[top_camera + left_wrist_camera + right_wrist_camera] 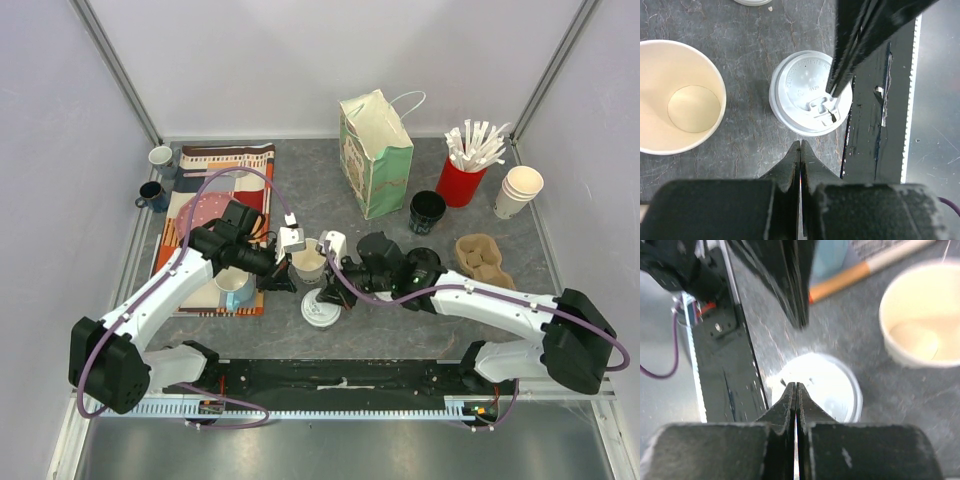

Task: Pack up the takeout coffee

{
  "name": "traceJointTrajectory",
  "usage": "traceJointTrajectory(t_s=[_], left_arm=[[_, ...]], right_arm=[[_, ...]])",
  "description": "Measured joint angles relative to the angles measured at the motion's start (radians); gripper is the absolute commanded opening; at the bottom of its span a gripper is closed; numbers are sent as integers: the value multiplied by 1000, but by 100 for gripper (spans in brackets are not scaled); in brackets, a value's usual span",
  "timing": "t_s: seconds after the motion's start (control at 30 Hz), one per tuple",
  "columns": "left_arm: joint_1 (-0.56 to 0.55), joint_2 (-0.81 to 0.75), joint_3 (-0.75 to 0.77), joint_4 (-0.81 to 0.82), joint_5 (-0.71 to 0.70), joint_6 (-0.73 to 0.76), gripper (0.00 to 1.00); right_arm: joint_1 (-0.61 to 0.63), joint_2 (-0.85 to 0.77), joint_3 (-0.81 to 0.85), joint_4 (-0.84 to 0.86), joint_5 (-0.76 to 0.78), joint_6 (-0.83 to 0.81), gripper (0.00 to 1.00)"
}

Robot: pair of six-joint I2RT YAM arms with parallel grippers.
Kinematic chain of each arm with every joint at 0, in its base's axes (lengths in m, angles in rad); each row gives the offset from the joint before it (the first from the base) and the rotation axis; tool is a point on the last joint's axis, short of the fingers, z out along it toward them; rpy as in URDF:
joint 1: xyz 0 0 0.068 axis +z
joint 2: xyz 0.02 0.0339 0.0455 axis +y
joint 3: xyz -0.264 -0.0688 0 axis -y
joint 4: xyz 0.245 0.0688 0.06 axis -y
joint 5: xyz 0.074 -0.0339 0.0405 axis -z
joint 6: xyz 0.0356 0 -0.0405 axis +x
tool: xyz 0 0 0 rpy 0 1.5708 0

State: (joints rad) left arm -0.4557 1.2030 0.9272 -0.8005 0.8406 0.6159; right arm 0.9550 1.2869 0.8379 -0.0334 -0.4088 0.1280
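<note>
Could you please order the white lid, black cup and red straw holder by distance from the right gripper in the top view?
1. white lid, at the right gripper, front centre.
2. black cup, farther back right.
3. red straw holder, back right.

Seen from above, the round white plastic lid [321,314] has an open pale paper cup [308,264] at twelve o'clock and the black left gripper [288,284] at ten. Bare dark grey tabletop [395,330] lies at four.

Just ahead of my left fingers [788,169], the white sip lid [805,92] carries raised lettering curving along its rim and a few small digits near its middle. I can read neither.
</note>
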Motion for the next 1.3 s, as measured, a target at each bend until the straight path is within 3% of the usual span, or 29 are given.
traceJointTrajectory(t_s=[0.17, 0.37, 0.6, 0.73, 1.07, 1.3], left_arm=[[0, 0, 0, -2, 0, 0, 2], [0, 0, 0, -5, 0, 0, 2], [0, 0, 0, -5, 1, 0, 2], [0, 0, 0, -6, 3, 0, 2], [0, 0, 0, -6, 3, 0, 2], [0, 0, 0, -6, 2, 0, 2]], right_arm=[[-4, 27, -159, 82, -17, 41, 0], [-6, 26, -150, 92, -11, 41, 0], [-4, 27, -7, -43, -15, 16, 0], [2, 18, 64, -36, -37, 13, 0], [5, 85, -110, 69, -66, 68, 0], [4, 93, -66, 30, -61, 43, 0]])
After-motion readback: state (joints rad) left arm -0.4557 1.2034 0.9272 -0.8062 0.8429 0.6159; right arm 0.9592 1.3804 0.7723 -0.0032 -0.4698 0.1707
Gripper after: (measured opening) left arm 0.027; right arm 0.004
